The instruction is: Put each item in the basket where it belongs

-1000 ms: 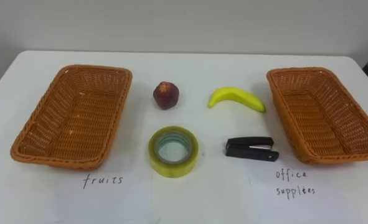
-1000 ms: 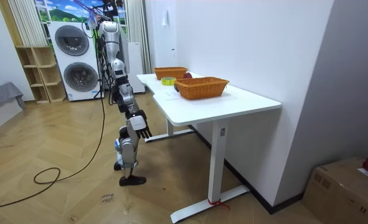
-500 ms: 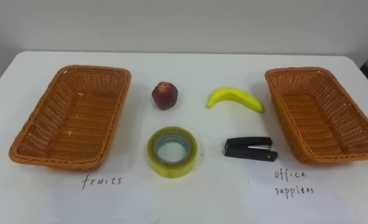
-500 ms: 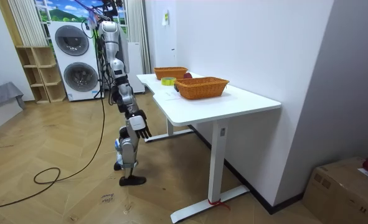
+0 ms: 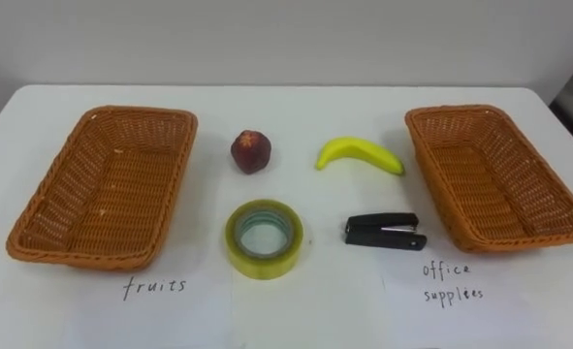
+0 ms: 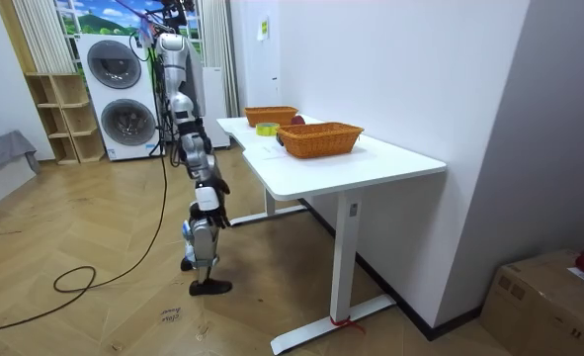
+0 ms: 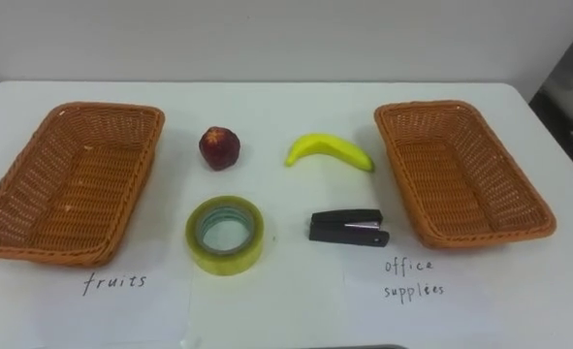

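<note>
Two baskets (image 5: 111, 184) (image 5: 490, 174) flank apple (image 5: 251, 152), banana (image 5: 359, 153), tape (image 5: 264, 262), stapler (image 5: 383, 231).

— Left basket (image 5: 136, 111), right basket (image 5: 458, 110)?
— Both orange-brown, woven.
— Apple (image 5: 251, 151)?
— Dark red. Banana (image 5: 359, 153) yellow, tape (image 5: 264, 264) translucent yellow, stapler (image 5: 384, 232) black.
— Table (image 5: 296, 116)?
— White, with dark handwritten lettering (image 5: 155, 286).

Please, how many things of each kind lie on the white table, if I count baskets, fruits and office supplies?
Baskets: 2 (left basket, right basket)
Fruit: 2 (red fruit, banana)
Office supplies: 2 (tape roll, stapler)
Total: 6
</note>
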Available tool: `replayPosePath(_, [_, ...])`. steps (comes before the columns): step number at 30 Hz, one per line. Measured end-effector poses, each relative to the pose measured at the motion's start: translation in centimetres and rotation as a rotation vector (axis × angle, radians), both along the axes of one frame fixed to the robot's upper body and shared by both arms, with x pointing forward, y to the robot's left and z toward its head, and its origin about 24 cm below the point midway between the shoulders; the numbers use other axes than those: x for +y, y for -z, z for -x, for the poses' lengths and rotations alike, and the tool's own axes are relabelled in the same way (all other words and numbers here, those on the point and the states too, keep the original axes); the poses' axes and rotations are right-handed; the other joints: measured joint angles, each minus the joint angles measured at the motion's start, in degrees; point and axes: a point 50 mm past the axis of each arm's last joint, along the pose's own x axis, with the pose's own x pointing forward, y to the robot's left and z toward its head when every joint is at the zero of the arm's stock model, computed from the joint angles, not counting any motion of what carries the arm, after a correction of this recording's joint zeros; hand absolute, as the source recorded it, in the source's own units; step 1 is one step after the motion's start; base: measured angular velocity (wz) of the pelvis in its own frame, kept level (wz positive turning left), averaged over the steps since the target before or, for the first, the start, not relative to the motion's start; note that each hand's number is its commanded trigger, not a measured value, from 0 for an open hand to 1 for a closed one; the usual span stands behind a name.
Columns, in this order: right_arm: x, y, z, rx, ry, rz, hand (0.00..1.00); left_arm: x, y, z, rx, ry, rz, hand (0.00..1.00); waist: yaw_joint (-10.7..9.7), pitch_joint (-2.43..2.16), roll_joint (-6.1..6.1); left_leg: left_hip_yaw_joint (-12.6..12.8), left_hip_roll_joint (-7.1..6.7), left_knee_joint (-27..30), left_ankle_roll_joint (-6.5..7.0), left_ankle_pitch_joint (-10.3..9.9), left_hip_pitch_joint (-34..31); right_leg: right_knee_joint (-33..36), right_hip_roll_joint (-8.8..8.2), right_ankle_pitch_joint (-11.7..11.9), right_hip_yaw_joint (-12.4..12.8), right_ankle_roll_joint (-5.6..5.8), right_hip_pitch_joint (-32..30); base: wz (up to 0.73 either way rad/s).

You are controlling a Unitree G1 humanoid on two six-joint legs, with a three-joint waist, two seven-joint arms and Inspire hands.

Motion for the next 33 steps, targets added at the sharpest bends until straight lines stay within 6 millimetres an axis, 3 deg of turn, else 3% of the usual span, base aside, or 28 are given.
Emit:
replayPosePath(8, [-1.0, -0.2, 2.2, 0.043, 0.249, 0.046, 0.00, 0.2, -0.1, 1.0, 0.021, -0.024, -0.008, 0.00, -1.7, 0.32, -0.38, 0.6, 0.04, -0.4, 0.41, -0.3, 0.7, 1.0, -0.07, -0.4, 0.8, 0.08, -0.3, -0.04])
replayPosePath(12, [-2.5, -0.6, 2.7, 0.052, 0.406, 0.098, 0.00, 0.6, -0.2, 1.5, 0.033, -0.030, -0.022, 0.00, -3.2, 0.25, -0.45, 0.6, -0.08, -0.6, 0.75, -0.5, 0.7, 1.7, -0.06, -0.5, 0.8, 0.23, -0.9, -0.02])
replayPosePath(16, [-3.4, -0.9, 3.1, 0.077, 0.552, 0.160, 0.00, 1.2, -0.5, 1.5, 0.014, -0.050, -0.042, 0.00, -3.6, -0.17, -0.92, 0.9, -0.09, -0.5, 0.79, -0.5, 0.8, 2.0, -0.05, -0.5, 1.2, 0.25, -1.1, -0.08])
replayPosePath(21, [-5.0, -1.6, 1.8, 0.036, 0.639, 0.244, 0.00, 1.5, -0.6, 1.3, 0.009, -0.040, -0.054, 0.00, -4.8, -0.14, -1.06, 1.0, -0.11, -0.7, 0.81, -0.5, 1.0, 2.1, -0.01, -0.5, 1.4, 0.25, -1.2, -0.01])
replayPosePath(33, [-8.7, -4.2, -1.4, -0.066, 0.873, 0.437, 0.00, 2.7, -1.1, 1.2, -0.001, -0.004, -0.096, 0.00, -5.2, -0.07, -1.63, 2.5, -0.26, -1.0, 0.82, -0.5, 1.0, 3.9, 0.08, -1.0, 3.4, 0.37, -3.0, -0.08])
